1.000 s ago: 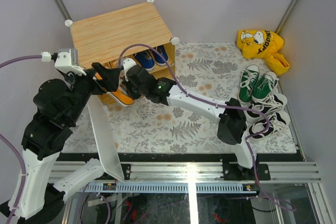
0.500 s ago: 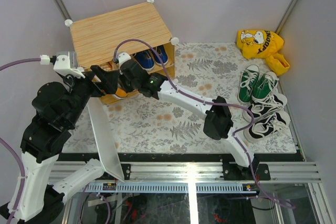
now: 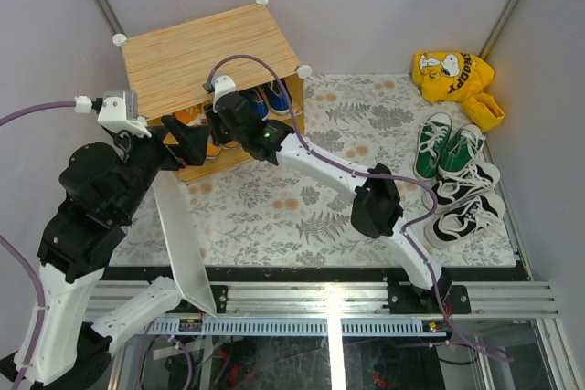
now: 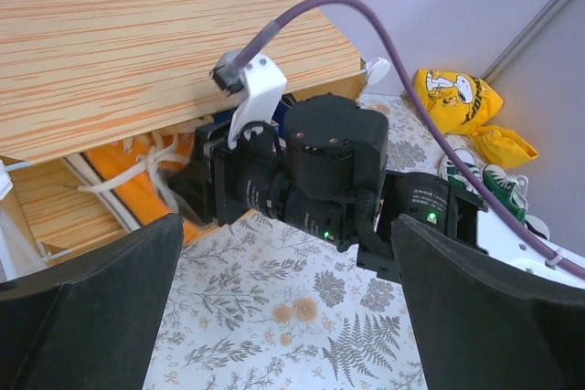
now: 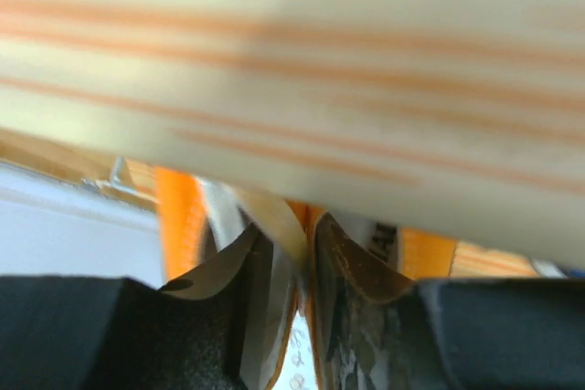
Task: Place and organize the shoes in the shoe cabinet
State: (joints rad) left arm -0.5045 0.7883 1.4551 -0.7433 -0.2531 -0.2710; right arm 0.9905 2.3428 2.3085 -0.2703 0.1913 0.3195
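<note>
Release is the step, I judge: my right fingers (image 5: 242, 271) sit close either side of a pale edge of the orange shoe (image 4: 137, 184), inside the cabinet (image 3: 201, 52); whether they grip I cannot tell. Best to spread fully, then back straight out without dragging it. My left fingers (image 4: 82, 308) stand spread wide, empty.

— What does the rig look like from your screen?
— My left arm (image 3: 91, 198) is chunky black joints between white shells. My right arm (image 3: 320, 166) matches, with white links.
— Any wiring?
— A purple cable (image 3: 239, 63) on each. A green light (image 4: 324, 235) glows on the right wrist. The left end effector (image 4: 292, 335) has broad matte-black fingers (image 4: 101, 308).
</note>
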